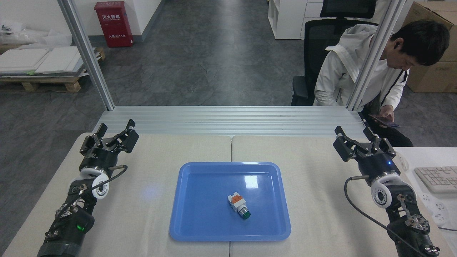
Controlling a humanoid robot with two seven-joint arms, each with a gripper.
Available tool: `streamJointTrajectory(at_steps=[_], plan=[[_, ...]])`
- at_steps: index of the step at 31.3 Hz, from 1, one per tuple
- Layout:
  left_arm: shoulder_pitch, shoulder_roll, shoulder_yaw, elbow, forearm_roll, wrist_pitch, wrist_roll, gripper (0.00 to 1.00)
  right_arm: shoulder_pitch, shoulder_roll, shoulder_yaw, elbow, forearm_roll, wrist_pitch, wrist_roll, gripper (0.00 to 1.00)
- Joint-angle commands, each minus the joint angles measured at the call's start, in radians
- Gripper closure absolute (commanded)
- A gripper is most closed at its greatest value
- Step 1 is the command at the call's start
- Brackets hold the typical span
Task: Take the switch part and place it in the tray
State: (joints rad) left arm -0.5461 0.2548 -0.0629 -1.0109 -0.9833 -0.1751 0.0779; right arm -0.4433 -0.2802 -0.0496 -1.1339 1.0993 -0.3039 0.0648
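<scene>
The switch part [238,205] lies on its side inside the blue tray [200,200], right of the tray's middle, its green cap toward the near right. No gripper touches it. My left gripper [115,132] stands open over the table's far left corner, nothing between its fingers. At the table's far right edge my right gripper [355,137] is open and empty, well away from the tray.
A person in a white jacket [342,71] sits behind the table at the right, holding a phone. A white keyboard [437,178] lies on the desk at the right. An aluminium frame [232,119] borders the table's far edge.
</scene>
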Motion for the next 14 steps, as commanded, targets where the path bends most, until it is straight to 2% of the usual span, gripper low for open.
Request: streamJointTrajectory(at_steps=[1, 14], plan=[[0.000, 0.000, 0.000, 0.000, 0.000, 0.000, 0.000, 0.00, -0.003, -0.002, 0.002, -0.001, 0.001, 0.003, 0.059, 0.01], [0.000, 0.000, 0.000, 0.000, 0.000, 0.000, 0.000, 0.00, 0.005, 0.003, -0.004, -0.001, -0.006, 0.002, 0.079, 0.01]])
